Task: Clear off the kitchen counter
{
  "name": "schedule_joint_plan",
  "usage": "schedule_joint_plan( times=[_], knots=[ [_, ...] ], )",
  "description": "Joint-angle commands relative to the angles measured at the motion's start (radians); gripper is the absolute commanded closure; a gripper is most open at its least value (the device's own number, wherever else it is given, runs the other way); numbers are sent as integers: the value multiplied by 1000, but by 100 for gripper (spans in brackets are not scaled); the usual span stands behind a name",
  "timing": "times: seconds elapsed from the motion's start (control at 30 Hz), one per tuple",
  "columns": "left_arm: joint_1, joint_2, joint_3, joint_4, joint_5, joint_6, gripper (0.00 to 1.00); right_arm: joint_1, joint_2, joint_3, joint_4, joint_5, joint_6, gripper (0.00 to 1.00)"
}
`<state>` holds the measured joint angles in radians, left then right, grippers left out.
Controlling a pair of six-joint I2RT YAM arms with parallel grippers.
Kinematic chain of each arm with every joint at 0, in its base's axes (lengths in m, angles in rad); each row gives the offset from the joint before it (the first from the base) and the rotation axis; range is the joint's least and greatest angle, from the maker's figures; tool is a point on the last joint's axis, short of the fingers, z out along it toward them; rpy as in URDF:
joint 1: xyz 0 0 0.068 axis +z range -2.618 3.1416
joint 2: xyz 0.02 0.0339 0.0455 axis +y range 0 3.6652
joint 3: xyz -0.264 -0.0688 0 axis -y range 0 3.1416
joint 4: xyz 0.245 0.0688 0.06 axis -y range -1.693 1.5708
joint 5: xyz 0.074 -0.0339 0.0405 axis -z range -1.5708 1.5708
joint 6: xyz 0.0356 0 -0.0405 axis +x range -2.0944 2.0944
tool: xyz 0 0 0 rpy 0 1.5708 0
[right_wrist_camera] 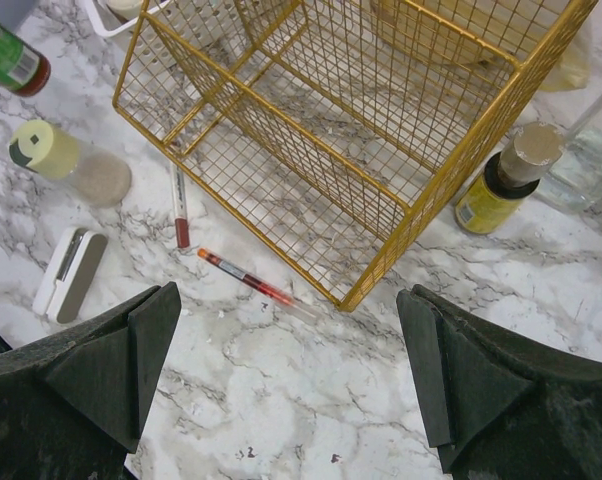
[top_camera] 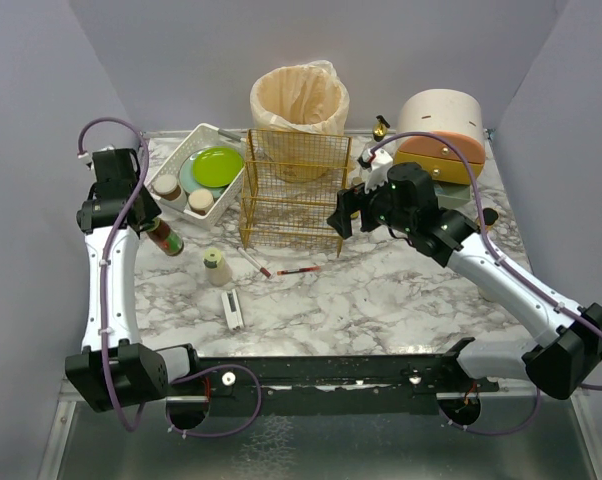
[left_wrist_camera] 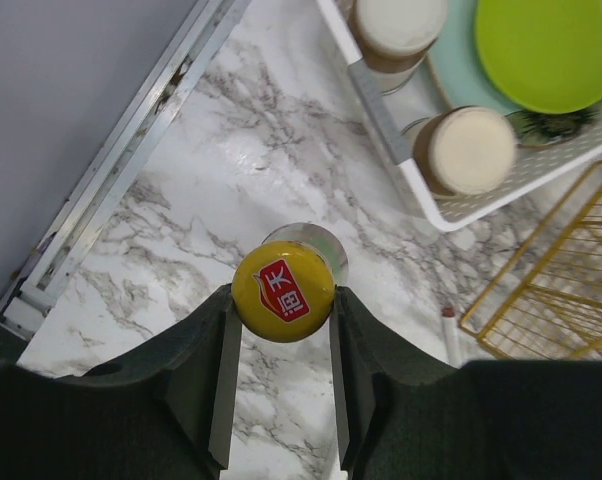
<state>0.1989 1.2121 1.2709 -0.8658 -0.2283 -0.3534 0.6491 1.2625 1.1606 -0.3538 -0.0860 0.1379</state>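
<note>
Across the middle of the top view, kitchen counter [top_camera: 381, 300]: white marble with grey veins, metal-edged; it lies between the grey walls, with the rack and tray standing on it
Left gripper [left_wrist_camera: 282, 305]: at the left of the top view; its fingers [left_wrist_camera: 206, 370] press both sides of the yellow-lidded jar [left_wrist_camera: 282, 296], holding it
Yellow-lidded jar: red label on the lid; red contents and a green band show in the top view; whether its base touches the marble cannot be told
Right gripper [right_wrist_camera: 288, 310]: jaws spread wide, nothing between them; it hangs just right of the gold wire rack [right_wrist_camera: 361, 150]
White slotted tray [left_wrist_camera: 381, 110]: upper left of the top view, beside the rack; holds a green plate [top_camera: 218, 165] and cream-lidded jars
Loose items: a pale-lidded jar [top_camera: 217, 267], a flat white case [top_camera: 234, 310] and two red-tipped pens [top_camera: 299, 270] lie centre-left, near the rack
Back row: lined bin [top_camera: 299, 100] top centre; round-topped box [top_camera: 439, 135] upper right
</note>
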Motion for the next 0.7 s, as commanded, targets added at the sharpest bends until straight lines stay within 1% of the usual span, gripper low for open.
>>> schedule_joint_plan(
  times=[0.0,0.17,0.43,0.53,0.67],
  knots=[
    [7,-53,169,32,112,30,100,6,-35,33,-28,35,5,0],
    [2,4,345,-18,222,58,100,7,-54,34,-30,55,27,0],
    [-60,147,558,-15,357,102,100,6,-82,42,-48,70,45,0],
    [-113,214,659,-19,371,114,100,7,-90,42,-55,73,53,0],
    [-243,307,798,-24,331,129,100,6,-105,42,-62,78,67,0]
  ],
)
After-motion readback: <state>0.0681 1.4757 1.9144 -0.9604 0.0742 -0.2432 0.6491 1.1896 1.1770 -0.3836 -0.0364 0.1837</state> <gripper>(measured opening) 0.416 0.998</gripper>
